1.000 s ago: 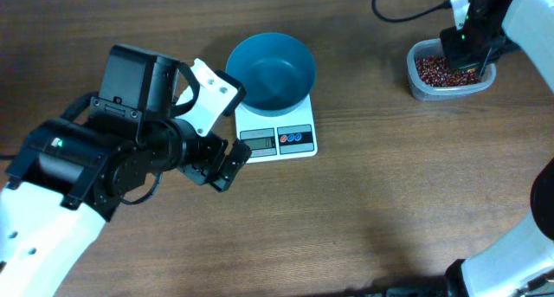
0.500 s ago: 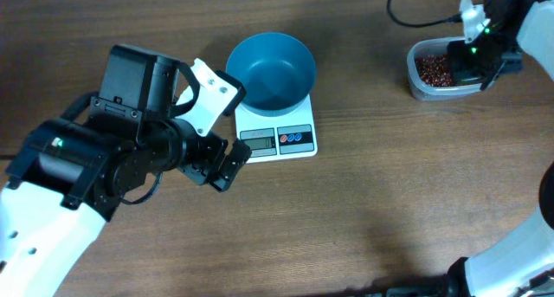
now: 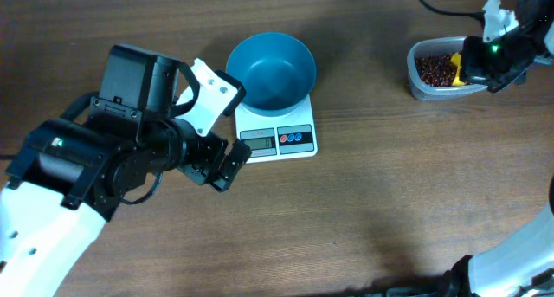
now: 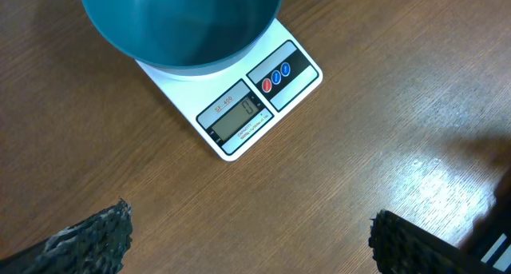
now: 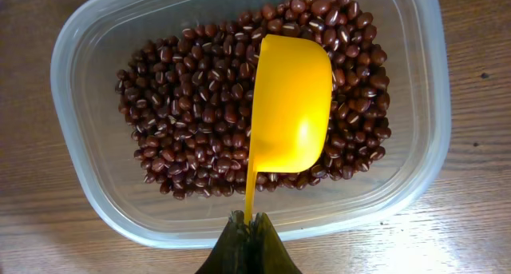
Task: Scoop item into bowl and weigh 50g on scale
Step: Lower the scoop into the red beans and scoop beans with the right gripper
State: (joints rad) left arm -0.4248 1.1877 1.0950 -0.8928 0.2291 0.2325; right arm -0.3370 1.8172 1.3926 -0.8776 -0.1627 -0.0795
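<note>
Right hand at the bean tub, left hand waiting by the scale

The right hand (image 5: 249, 230) is closed tight on the thin handle of a yellow scoop (image 5: 291, 106), whose cup lies on the dark reddish-brown beans (image 5: 192, 122) inside a clear tub (image 5: 76, 170) at the far right of the wooden worktop (image 3: 389, 202). From the right wrist view I cannot tell whether the cup holds any beans. The teal-blue bowl (image 3: 270, 67) sits on the white scale (image 3: 277, 139) near the middle of the worktop, well apart from the tub, overhanging the scale's far edge and leaving the display and the red and blue buttons uncovered. The left hand (image 3: 221, 164) hangs just left of the scale, its fingers spread wide and gripping nothing.
</note>
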